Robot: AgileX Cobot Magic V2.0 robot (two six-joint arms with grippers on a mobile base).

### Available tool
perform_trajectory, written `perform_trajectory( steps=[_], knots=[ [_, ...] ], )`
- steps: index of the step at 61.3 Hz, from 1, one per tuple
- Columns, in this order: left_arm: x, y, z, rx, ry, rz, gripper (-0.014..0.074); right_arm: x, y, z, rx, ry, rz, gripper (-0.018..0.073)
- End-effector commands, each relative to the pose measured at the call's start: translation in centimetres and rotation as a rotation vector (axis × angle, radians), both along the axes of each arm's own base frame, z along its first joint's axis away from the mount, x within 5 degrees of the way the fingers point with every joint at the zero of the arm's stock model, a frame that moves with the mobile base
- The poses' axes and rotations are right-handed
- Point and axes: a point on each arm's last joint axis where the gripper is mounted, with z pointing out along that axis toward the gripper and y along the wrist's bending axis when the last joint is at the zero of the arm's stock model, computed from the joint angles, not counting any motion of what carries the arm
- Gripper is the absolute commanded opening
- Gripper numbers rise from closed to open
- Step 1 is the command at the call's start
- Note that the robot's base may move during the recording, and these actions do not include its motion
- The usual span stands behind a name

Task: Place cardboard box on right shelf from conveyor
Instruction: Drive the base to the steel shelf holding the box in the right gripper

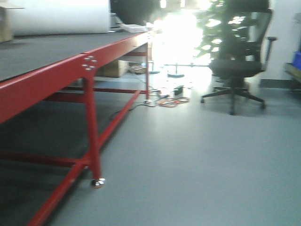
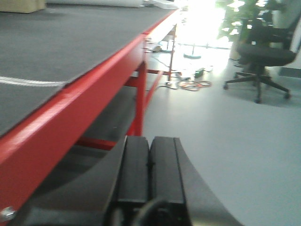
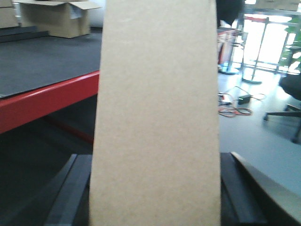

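A plain tan cardboard box (image 3: pixel 157 113) fills the middle of the right wrist view, standing upright between the black fingers (image 3: pixel 70 193) of my right gripper (image 3: pixel 155 188), which is shut on its two sides. The conveyor (image 1: pixel 42 54), a dark grey belt on a red frame, runs along the left of every view, below and left of the held box. My left gripper (image 2: pixel 149 165) is shut with its two pads pressed together and nothing between them, hanging beside the conveyor's red edge (image 2: pixel 70 110). The right shelf just shows at the right edge of the front view.
A black office chair (image 1: pixel 240 61) stands on the grey floor at the back right, with cables (image 1: pixel 167 100) lying near the conveyor's far leg. Larger brown cartons (image 3: pixel 59 19) sit at the belt's far end. A blue bin (image 1: pixel 296 59) shows at the right edge.
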Motion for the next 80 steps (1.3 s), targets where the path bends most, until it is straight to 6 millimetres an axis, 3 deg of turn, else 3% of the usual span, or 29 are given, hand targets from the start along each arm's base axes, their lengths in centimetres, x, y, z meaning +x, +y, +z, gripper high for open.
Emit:
perform_trajectory(
  steps=[1,80],
  knots=[
    [-0.07,0.06,0.60,-0.011,-0.092,0.006,-0.0116,-0.14,0.00,1.69,0.020,-0.115,0.003,0.0172],
    [-0.06,0.06,0.55,-0.011,-0.090,0.006,-0.0116,-0.12,0.01,1.68,0.020,-0.114,0.003,0.0172]
  ],
)
